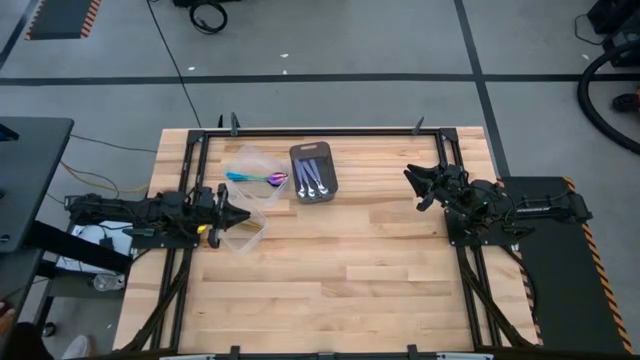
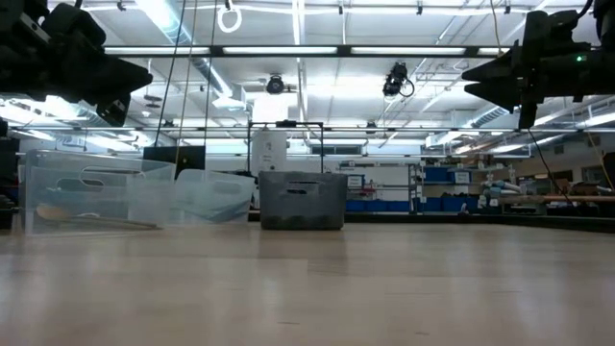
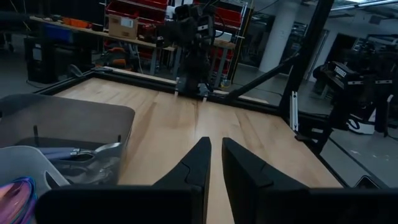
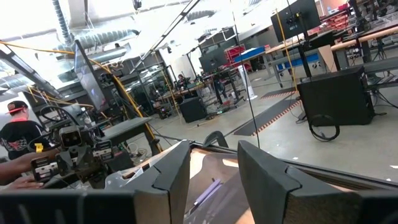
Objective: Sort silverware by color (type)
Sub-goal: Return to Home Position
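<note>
**Wooden table, three containers at far left**

Pale wood table [image 1: 380,260], black frame [image 1: 320,131] round its edge. On it: dark grey tray [image 1: 313,149] far, left of centre; clear tub [image 1: 250,160] just beside it; second clear tub [image 1: 255,226] nearer, leftward.

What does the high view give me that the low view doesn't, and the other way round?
High only: teal-and-purple cutlery in the far tub, silver spoons in the tray, and the whole table. Low only: nothing more on the table. Both: a gold spoon lying in the near tub, the two tubs, the tray, and the left hand and right hand, both up off the table.
</note>
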